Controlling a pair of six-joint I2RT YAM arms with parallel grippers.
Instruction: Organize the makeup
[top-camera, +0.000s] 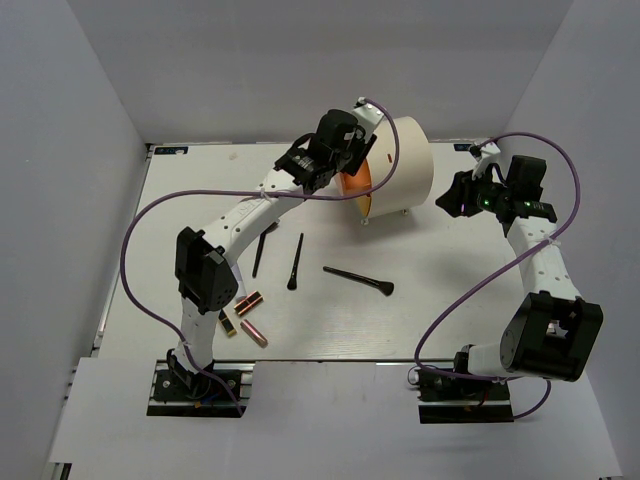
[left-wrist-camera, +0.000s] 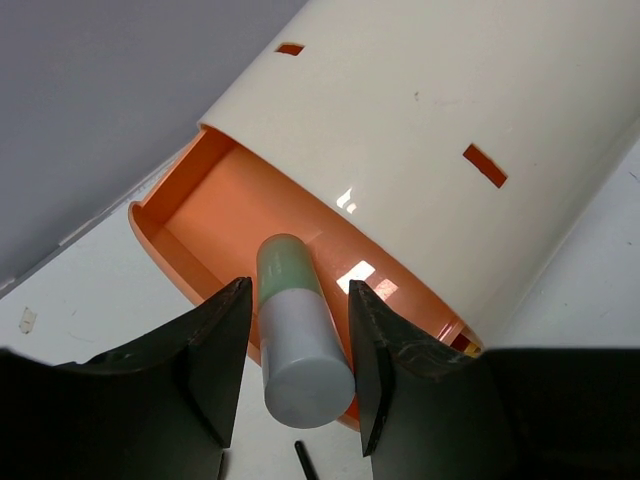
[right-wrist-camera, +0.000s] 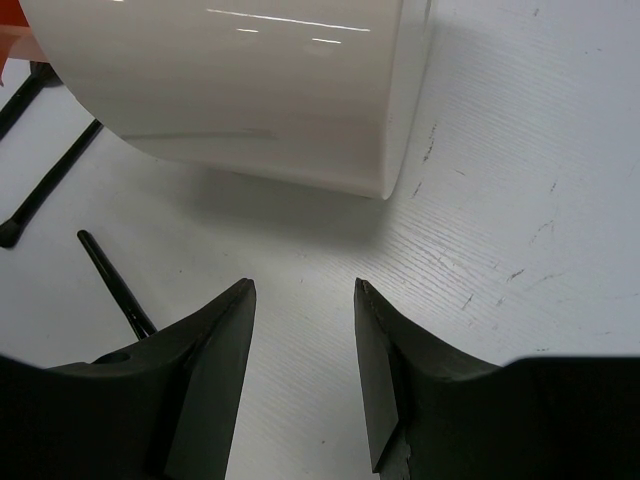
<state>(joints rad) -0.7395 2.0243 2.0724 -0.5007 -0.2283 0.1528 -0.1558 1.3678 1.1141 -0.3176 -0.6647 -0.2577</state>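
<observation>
My left gripper (top-camera: 345, 168) (left-wrist-camera: 300, 285) is open at the orange drawer (top-camera: 358, 186) (left-wrist-camera: 200, 210) of the cream cylinder (top-camera: 405, 165). A green and grey tube (left-wrist-camera: 300, 340) lies between its jaws, resting in the drawer with its end over the rim. Three black brushes (top-camera: 260, 250) (top-camera: 296, 262) (top-camera: 358, 280) lie mid-table. Three lipstick tubes (top-camera: 249, 301) (top-camera: 228, 323) (top-camera: 253, 333) lie near the left arm's base. My right gripper (top-camera: 447, 197) (right-wrist-camera: 305, 285) is open and empty, just right of the cylinder (right-wrist-camera: 250, 90).
Grey walls enclose the white table (top-camera: 450, 300) on three sides. A brush handle (right-wrist-camera: 115, 285) lies left of my right fingers, and a brush tip (left-wrist-camera: 303, 458) shows under the left jaws.
</observation>
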